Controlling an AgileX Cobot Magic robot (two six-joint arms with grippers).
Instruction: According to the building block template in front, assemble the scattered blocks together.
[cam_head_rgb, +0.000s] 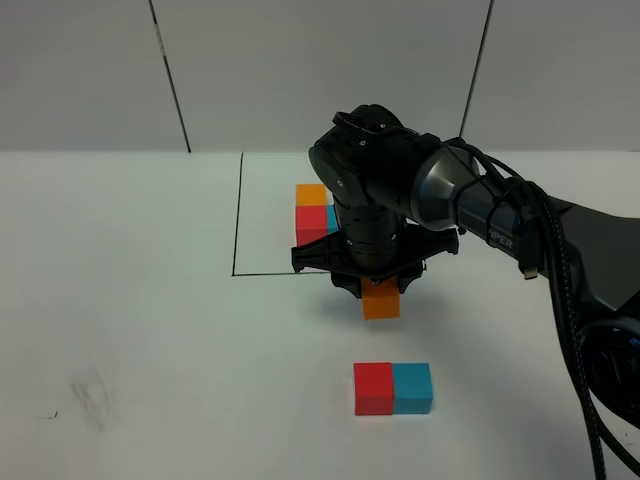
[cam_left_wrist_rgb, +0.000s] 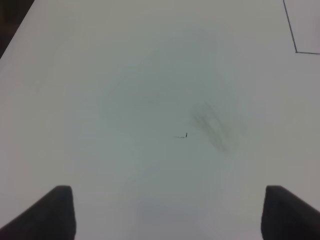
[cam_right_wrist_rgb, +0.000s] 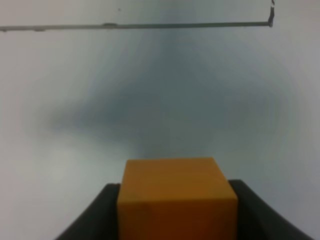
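One orange block (cam_head_rgb: 381, 303) between right hand (cam_head_rgb: 378, 292) fingers (cam_right_wrist_rgb: 95, 215).

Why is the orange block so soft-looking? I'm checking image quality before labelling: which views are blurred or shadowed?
Right wrist view: the orange block, held close in the right end effector, is out of focus, and a broad soft shadow spreads on the table beyond it. Left wrist view: mildly soft, faint smudges showing. Exterior high view: evenly lit, fairly sharp.
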